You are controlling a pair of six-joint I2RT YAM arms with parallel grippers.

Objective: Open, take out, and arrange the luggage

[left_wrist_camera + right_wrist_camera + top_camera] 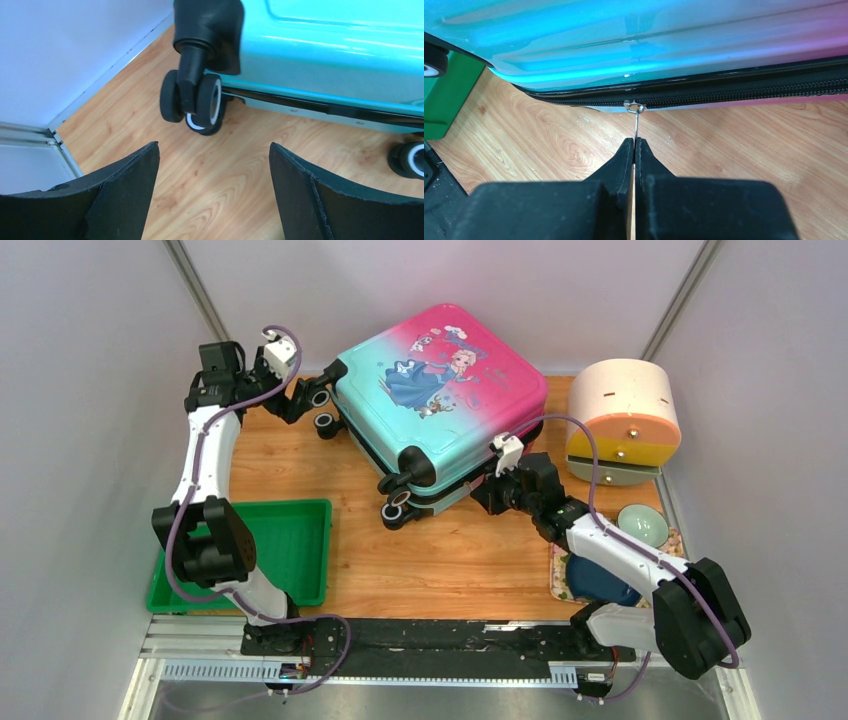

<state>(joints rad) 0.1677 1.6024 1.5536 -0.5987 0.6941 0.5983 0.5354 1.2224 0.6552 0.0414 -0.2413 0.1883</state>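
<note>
Luggage: you are viewing the luggage [440, 390] lying flat on the table [450, 560], printed shell facing up, set toward the far middle and turned at an angle.
Right gripper: the right gripper [634, 142] is pinching the thin metal pull [636, 117] of the zipper [749, 92]. Its jaws are pressed together, at the near right edge of the luggage.
Left gripper: the left gripper [214, 150] is hovering over bare wood with its jaws spread wide, carrying nothing.
Wheels: the far left wheels [200, 97] are sitting just ahead of the left fingers [130, 175], apart from them. A second pair [398, 505] is jutting out at the near corner.
Tray: a green tray [290, 510] is sitting at the near left, beside the left arm and well apart from the luggage.
Container: a round cream-and-orange container [625, 410] is standing at the far right, near the luggage corner, with a gap showing between them.
Bowl: a pale green bowl [642, 525] is resting on a patterned mat [558, 580] at the near right, just beyond the right arm.
Blue item: a dark blue object [600, 580] is lying on the mat, partly hidden under the right arm; you cannot tell what it is.
Walls: grey walls [90, 390] are closing in the table on the left, far and right sides.
</note>
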